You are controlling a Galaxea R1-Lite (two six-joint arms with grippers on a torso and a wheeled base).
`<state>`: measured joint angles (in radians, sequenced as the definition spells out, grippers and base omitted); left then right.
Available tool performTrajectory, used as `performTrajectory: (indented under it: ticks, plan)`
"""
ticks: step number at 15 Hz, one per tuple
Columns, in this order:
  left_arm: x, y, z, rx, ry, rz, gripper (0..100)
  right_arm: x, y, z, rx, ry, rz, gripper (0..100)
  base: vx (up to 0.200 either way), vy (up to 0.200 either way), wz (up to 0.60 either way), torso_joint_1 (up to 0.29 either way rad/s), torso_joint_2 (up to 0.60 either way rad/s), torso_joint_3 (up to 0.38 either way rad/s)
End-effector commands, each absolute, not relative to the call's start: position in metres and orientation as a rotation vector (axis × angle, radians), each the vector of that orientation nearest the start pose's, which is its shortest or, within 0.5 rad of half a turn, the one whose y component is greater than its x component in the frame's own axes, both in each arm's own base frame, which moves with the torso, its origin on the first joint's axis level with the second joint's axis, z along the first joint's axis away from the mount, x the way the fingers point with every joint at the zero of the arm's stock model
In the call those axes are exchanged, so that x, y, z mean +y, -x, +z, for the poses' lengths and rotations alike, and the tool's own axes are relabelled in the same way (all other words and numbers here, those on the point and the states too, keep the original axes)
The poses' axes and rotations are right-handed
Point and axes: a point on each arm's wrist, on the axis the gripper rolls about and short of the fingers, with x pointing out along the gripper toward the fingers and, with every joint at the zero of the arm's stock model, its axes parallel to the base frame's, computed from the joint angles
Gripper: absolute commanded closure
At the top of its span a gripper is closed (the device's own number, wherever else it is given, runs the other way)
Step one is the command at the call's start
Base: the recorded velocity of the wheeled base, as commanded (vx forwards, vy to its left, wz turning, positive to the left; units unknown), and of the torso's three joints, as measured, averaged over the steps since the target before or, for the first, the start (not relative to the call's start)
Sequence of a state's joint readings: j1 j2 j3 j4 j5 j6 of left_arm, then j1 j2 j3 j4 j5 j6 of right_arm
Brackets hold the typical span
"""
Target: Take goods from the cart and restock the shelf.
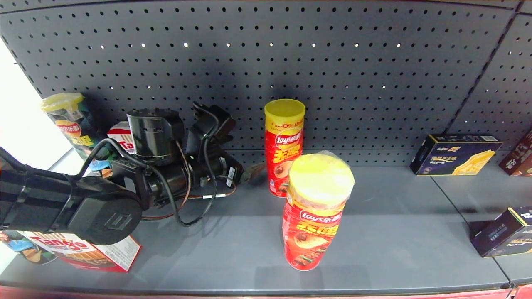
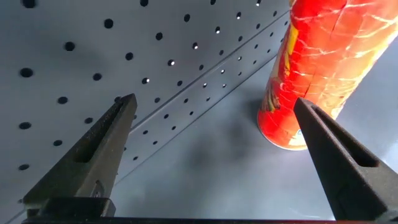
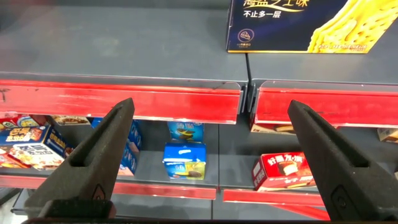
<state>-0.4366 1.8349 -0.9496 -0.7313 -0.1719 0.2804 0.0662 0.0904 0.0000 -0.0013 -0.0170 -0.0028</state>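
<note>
Red rear chip canister (image 1: pixel 284 145) stands upright on the shelf (image 1: pixel 395 232); your left gripper (image 2: pixel 211 102) gapes wide just beside it, right gripper (image 3: pixel 210 106) likewise wide.

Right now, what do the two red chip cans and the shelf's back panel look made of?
Front red can: likely paperboard tube, glossy printed wrap, yellow plastic lid. Rear red can: same look. Back panel: probably painted metal, matte grey, regular punched holes.
</note>
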Motion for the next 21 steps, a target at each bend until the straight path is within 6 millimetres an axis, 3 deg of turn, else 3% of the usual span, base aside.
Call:
performTrajectory:
  ticks: [1,18,21]
  plan:
    - [-0.156,-0.318,0.182,0.078,-0.294,-0.636,0,-0.001,0.016,0.077,0.090,0.007,0.049,0,0.000,0.000,0.00,0.000,0.00,0.000]
    - [-0.165,-0.318,0.182,0.069,-0.293,-0.657,0,-0.001,0.016,0.077,0.090,0.007,0.049,0,0.000,0.000,0.00,0.000,0.00,0.000]
    - [-0.159,-0.307,0.195,0.040,-0.288,-0.651,0,-0.001,0.016,0.077,0.090,0.007,0.049,0,0.000,0.000,0.00,0.000,0.00,0.000]
